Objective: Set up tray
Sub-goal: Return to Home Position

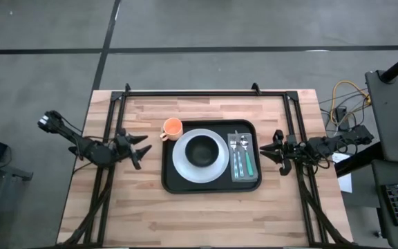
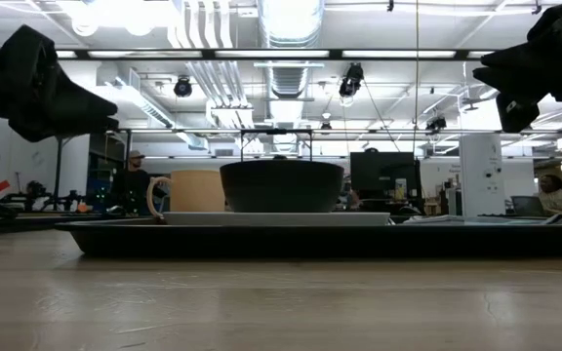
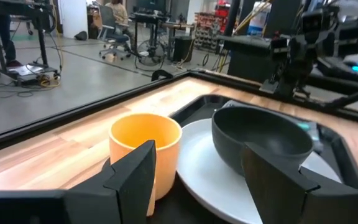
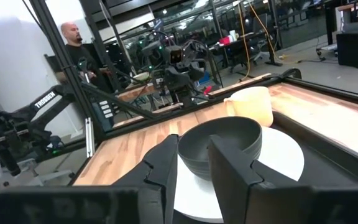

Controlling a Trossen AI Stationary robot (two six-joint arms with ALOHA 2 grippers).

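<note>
The black tray [image 1: 178, 181] lies at the table's middle. On it a white plate [image 1: 185, 166] carries a dark bowl [image 1: 202, 149]. An orange cup [image 1: 172, 128] stands at the tray's far left corner. A grey napkin [image 1: 249, 171] with cutlery [image 1: 239, 153] lies along the tray's right side. My left gripper [image 1: 140, 149] hovers open just left of the tray, and its wrist view [image 3: 197, 155] looks at the cup [image 3: 145, 146] and bowl [image 3: 263, 140]. My right gripper [image 1: 268, 152] hovers nearly shut just right of the tray and faces the bowl [image 4: 219, 146].
A black frame [image 1: 206, 93] runs along the table's far edge and down both sides by the arm mounts. Bare wood [image 1: 206, 218] lies between the tray and the near edge. A person [image 4: 76, 46] stands in the room beyond the table.
</note>
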